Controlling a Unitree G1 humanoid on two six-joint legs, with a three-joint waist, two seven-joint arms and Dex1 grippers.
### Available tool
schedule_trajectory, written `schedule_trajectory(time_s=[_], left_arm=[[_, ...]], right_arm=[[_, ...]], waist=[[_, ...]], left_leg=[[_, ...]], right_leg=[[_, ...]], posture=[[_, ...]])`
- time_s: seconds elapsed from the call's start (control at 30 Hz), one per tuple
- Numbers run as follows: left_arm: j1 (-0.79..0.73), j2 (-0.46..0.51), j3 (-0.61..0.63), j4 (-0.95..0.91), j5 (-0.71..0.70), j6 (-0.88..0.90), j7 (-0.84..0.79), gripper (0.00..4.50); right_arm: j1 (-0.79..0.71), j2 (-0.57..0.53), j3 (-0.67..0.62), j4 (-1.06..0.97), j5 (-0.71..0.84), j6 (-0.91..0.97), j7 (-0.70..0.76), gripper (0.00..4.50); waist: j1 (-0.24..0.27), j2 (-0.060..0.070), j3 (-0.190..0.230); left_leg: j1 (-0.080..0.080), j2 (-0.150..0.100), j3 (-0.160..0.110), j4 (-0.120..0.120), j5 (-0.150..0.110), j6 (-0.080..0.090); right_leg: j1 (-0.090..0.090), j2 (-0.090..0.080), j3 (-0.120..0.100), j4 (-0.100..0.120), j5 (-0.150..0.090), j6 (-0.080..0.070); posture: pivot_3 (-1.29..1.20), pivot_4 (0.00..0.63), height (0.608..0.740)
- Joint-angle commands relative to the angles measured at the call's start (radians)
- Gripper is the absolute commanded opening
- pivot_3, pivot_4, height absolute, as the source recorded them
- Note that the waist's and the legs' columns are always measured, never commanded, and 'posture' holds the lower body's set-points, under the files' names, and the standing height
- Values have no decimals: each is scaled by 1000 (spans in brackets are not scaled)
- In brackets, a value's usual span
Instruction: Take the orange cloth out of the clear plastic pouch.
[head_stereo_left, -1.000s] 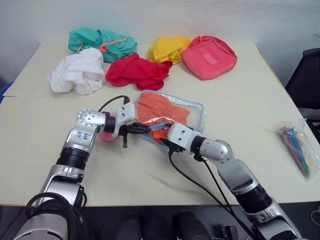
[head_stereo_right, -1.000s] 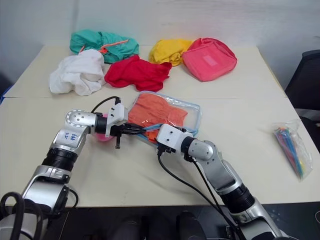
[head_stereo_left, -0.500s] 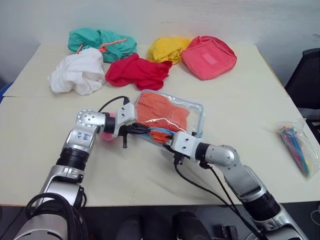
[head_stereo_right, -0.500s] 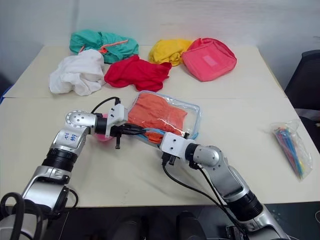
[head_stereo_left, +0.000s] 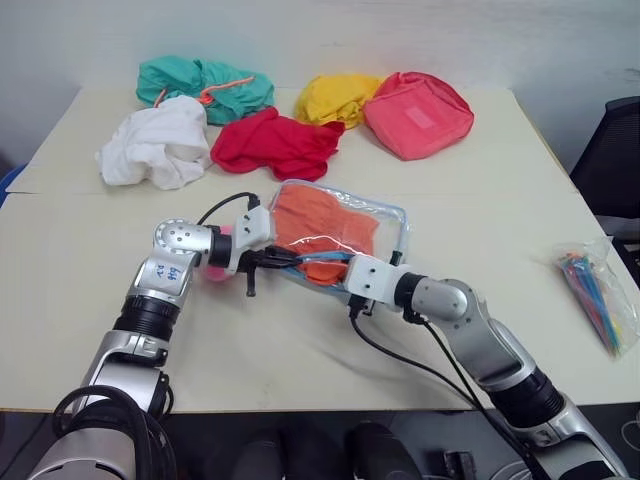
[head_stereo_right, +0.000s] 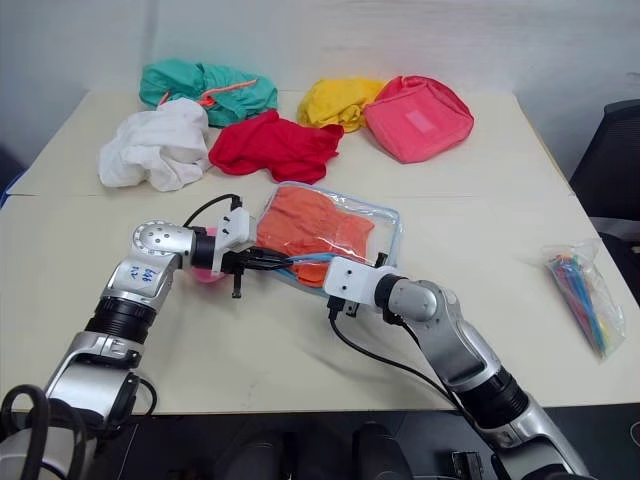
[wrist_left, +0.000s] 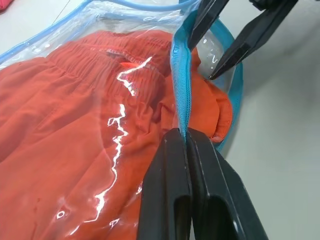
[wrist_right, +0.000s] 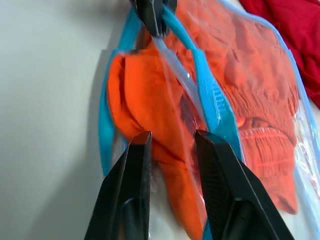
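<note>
pale beige table (head_stereo_left: 300, 340) is what we're working over, with a plain light wall behind it and a dark chair (head_stereo_left: 612, 160) off at the right edge. we're seeing the clear pouch (head_stereo_left: 392, 222) lying flat near the middle of the table, its blue zipper edge facing us, and the orange cloth (head_stereo_left: 325, 228) is sitting mostly inside it, with a bunched corner poking out at the open mouth.

our left gripper (wrist_left: 187, 145) is clamping tight on the blue zipper trim at the mouth, fingers pressed together with the trim between them, lifting that edge a bit off the table. our right gripper (wrist_right: 167, 142) is sitting right at the opening with its fingers (wrist_right: 136, 165) partly spread, the poking-out orange fold lying between them; we can't tell if they're actually squeezing the fabric.

further back we're looking at a row of stuff: a teal cloth (head_stereo_left: 205, 85), a white cloth (head_stereo_left: 155, 145), a red cloth (head_stereo_left: 275, 142), a yellow cloth (head_stereo_left: 335, 98) and a pink fabric pouch (head_stereo_left: 418, 115) touching the yellow one. a small bag of coloured sticks (head_stereo_left: 598, 290) is lying well apart on the right side of the table.
</note>
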Motion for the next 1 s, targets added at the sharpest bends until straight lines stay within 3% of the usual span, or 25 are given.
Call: schedule_trajectory(time_s=[0.03, 0.37, 1.0], left_arm=[[-6, -5, 5, -18, -20, -9, -5, 0], [-9, -15, 5, -13, -19, -13, -2, 0], [-26, -47, 31, -14, -50, 42, 12, 0]], right_arm=[[-21, 2, 21, -4, -37, 23, 19, 1386], [-52, 10, 42, 52, -89, 27, 19, 1386], [-119, 155, 85, 246, -200, -125, -76, 1386]], waist=[[0, 0, 0], [0, 0, 0], [-4, 0, 0]], left_leg=[[0, 0, 0, 0, 0, 0], [0, 0, 0, 0, 0, 0], [1, 0, 0, 0, 0, 0]], right_leg=[[0, 0, 0, 0, 0, 0], [0, 0, 0, 0, 0, 0], [0, 0, 0, 2, 0, 0]], posture=[[0, 150, 740], [0, 150, 740], [0, 150, 740]])
